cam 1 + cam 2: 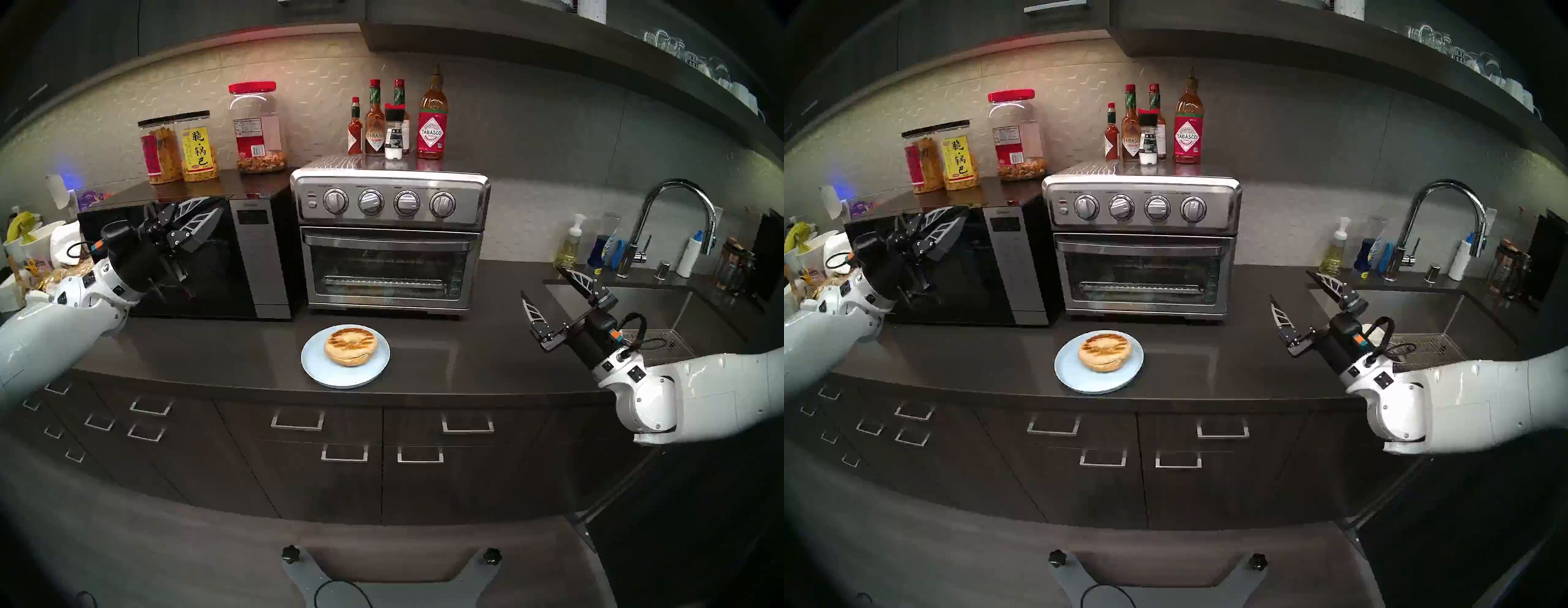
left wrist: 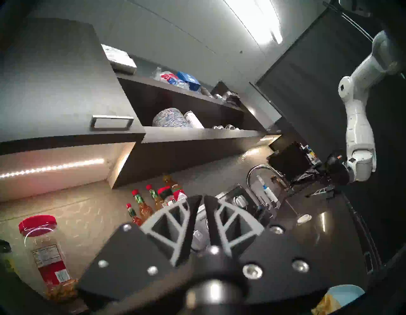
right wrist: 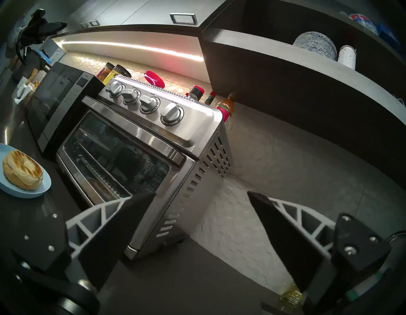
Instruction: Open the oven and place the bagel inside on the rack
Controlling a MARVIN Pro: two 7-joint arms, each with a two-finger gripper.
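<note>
One bagel (image 1: 351,345), toasted side up, sits on pale blue plate (image 1: 316,369) at counter (image 1: 445,352) centre-near, just in front of oven (image 1: 390,237). Oven door shut, rack (image 1: 384,281) visible thru glass, low inside. Black microwave (image 1: 203,263) touches oven's left side. Left gripper (image 1: 208,223) held up in front of microwave, fingers nearly together w/ slim gap, nothing held. Right gripper (image 1: 545,286) near sink (image 1: 662,305), fingers spread wide, empty.

Both head views look down on the counter (image 1: 445,339) from above, oven (image 1: 390,246) at twelve o'clock. The left wrist view tilts upward (cabinets, ceiling); the right wrist view sits near the oven's corner.
</note>
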